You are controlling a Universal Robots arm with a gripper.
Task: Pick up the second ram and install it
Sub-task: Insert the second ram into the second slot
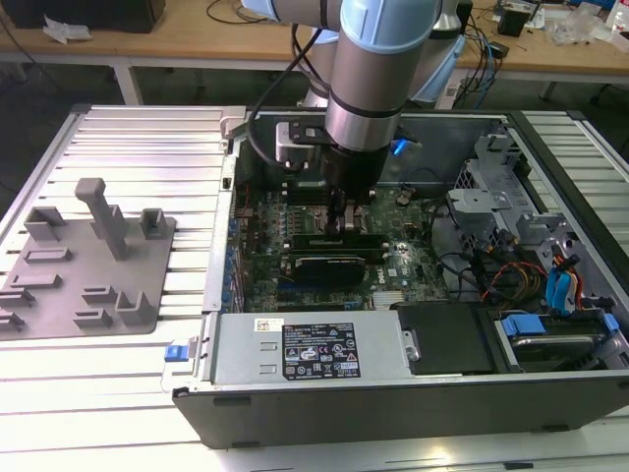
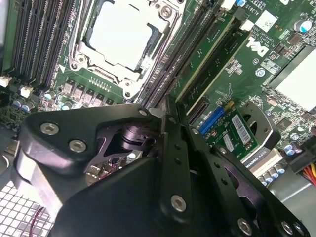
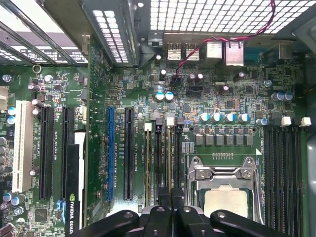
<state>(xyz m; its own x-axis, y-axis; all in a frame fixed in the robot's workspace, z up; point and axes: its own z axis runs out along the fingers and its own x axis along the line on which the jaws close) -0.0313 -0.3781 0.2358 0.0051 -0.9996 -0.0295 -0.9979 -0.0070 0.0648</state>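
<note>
My gripper reaches down into the open computer case and sits low over the green motherboard, near the memory slots. In both wrist views its black fingers are pressed together, with the gripper directly above one slot. The second ram, seen edge-on as a thin pale strip, stands in that slot and runs away from the fingertips. I cannot tell whether the fingers pinch it or only rest on its top edge. In the second wrist view the gripper is over the middle of the slots' length.
A second thin stick stands in a neighbouring slot. The processor socket lies beside the slots. A black expansion card sits just in front of the gripper. A grey tray with holders lies at the exterior view's left, outside the case.
</note>
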